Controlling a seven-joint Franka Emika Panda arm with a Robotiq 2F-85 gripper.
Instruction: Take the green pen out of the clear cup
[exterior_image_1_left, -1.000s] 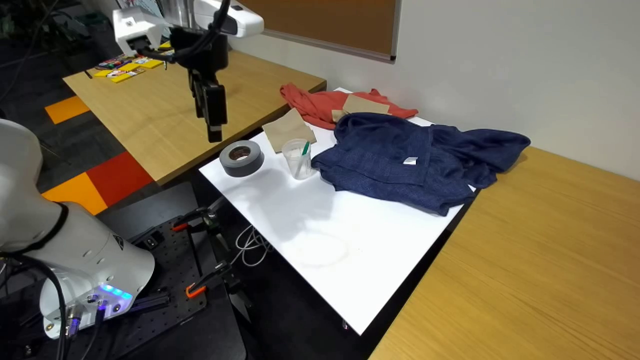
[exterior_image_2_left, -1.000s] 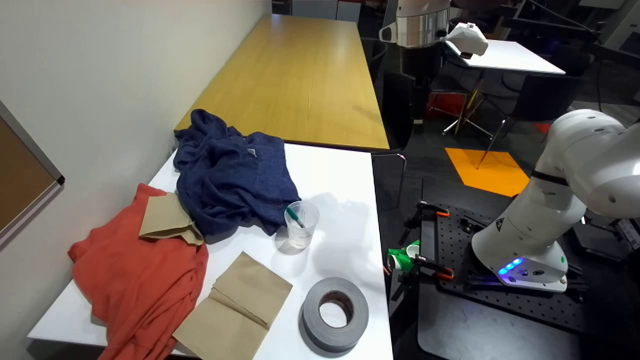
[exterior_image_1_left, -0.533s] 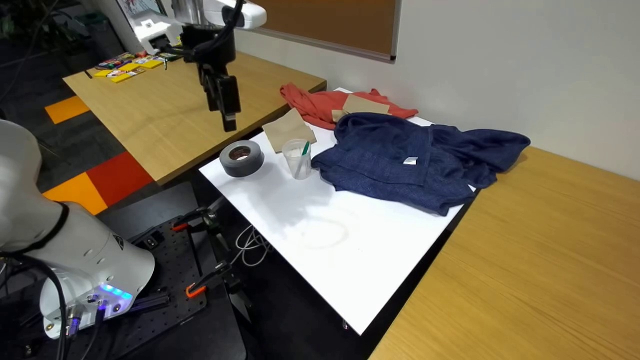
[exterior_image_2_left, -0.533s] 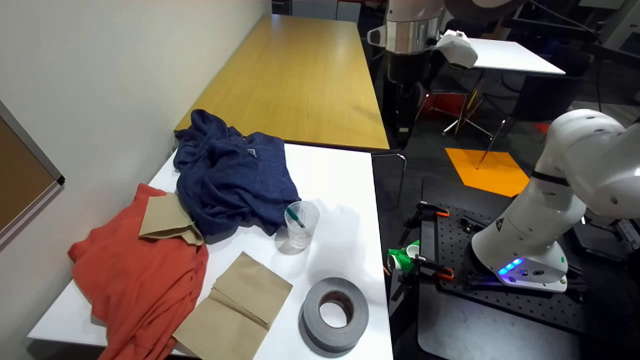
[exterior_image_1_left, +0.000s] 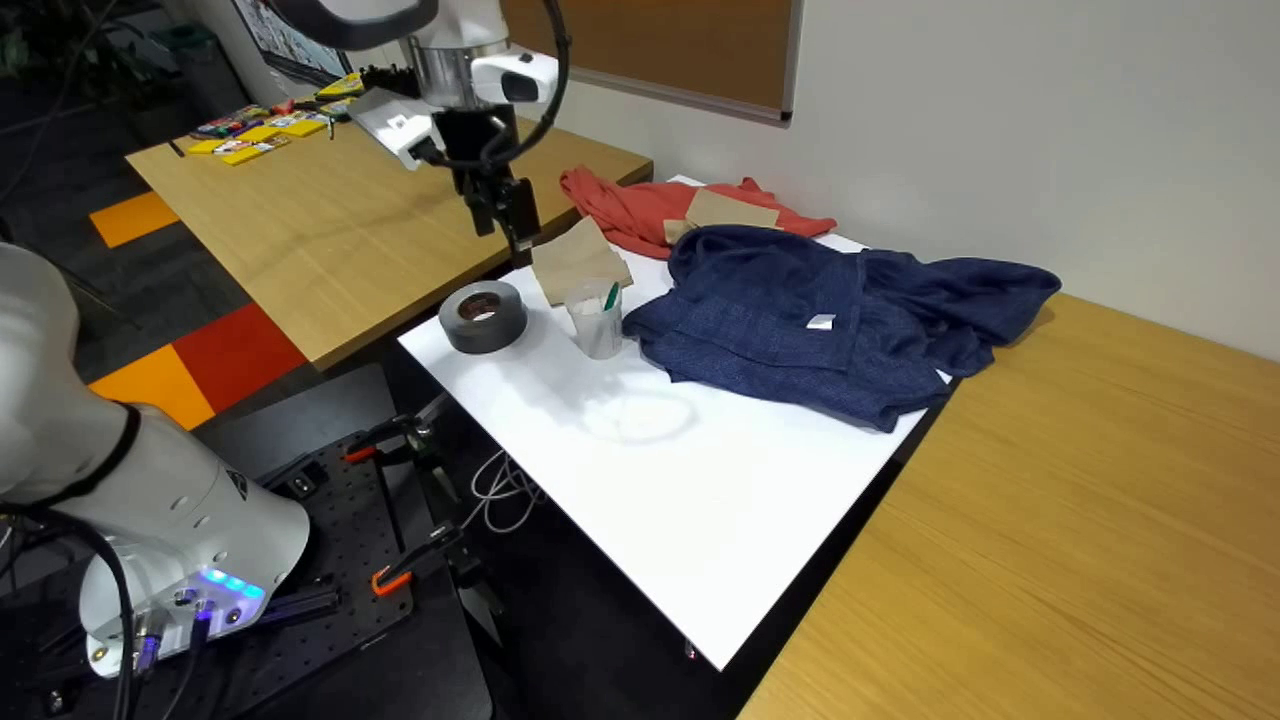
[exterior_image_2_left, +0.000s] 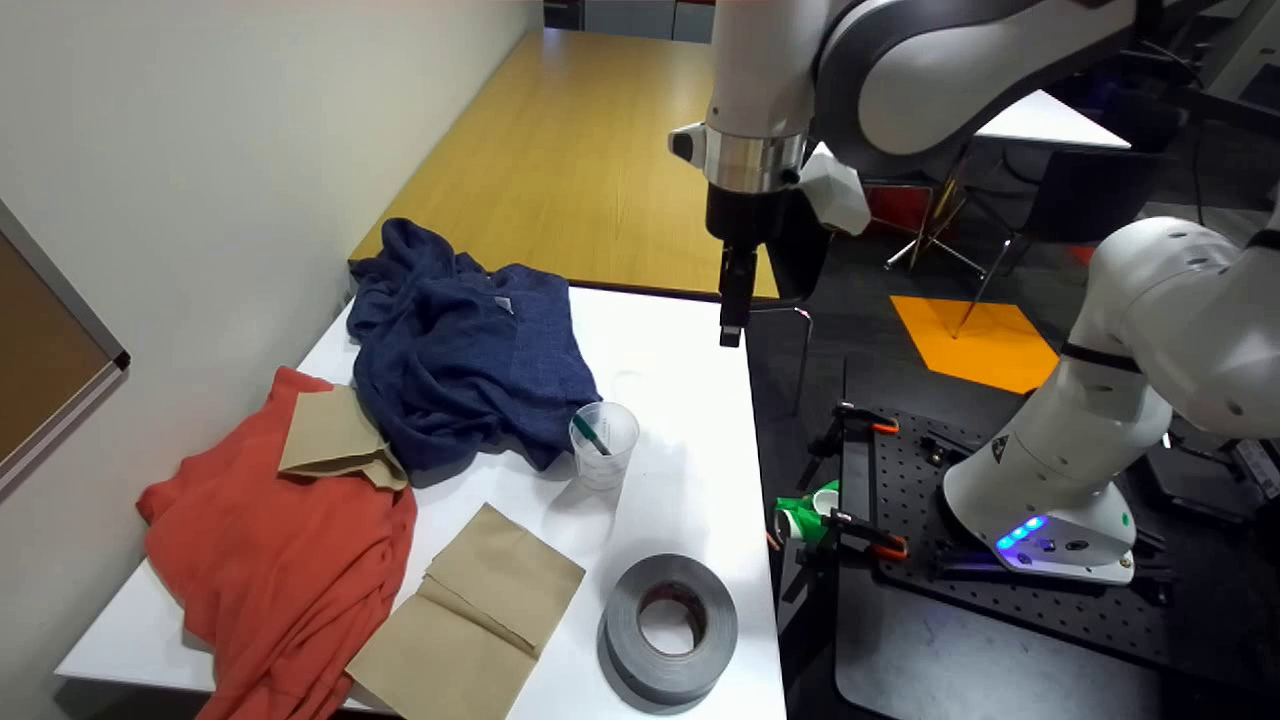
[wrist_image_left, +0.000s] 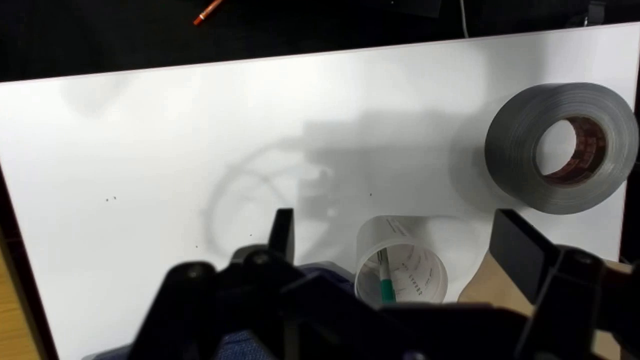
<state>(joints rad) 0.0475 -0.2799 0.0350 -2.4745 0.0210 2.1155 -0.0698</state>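
A Robotiq pincer (wrist_image_left: 398, 239) hangs empty, spread wide, above the white desk (wrist_image_left: 130, 155) as the green pen (wrist_image_left: 385, 276) leans inside the clear plastic cup (wrist_image_left: 413, 267), left of the grey tape roll (wrist_image_left: 515, 150) in the wrist view, grasp and removal still ahead.

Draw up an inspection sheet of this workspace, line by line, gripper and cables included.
Surface: white tabletop, with a few dark specks in the wrist view.
Job's things: green pen leaning inside the upright clear cup.
Clutter: duct tape roll, navy garment, red-orange garment, brown paper on the tabletop and more on the red-orange garment.
Gripper: open, holding nothing, away from the cup.
Cables: black cable looped at the arm's wrist; white cable in loose loops past the tabletop's edge.
Surroundings: wooden-topped table alongside; corkboard on the wall.
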